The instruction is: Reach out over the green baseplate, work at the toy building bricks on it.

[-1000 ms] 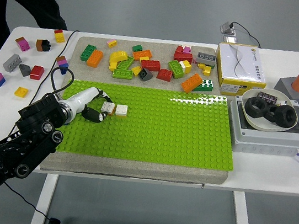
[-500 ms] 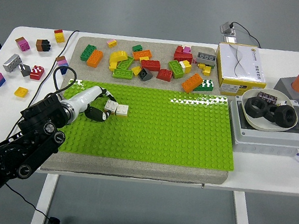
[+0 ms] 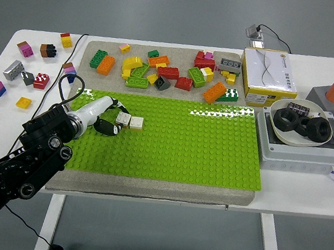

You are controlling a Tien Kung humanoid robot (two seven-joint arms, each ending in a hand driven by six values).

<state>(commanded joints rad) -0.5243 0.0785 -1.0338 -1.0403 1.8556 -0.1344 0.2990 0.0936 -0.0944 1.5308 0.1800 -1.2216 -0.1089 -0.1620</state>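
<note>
Two white bricks sat side by side on the baseplate toward its ten o'clock corner. The left robot hand, at their nine o'clock, curled against them without a sure grasp; pushing sideways could tip them off the studs.

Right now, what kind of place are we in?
Probably a robot test lab, not a playroom: a white table on a bare grey floor, a green baseplate with loose bricks, and a bowl of large black toy tyres.
</note>
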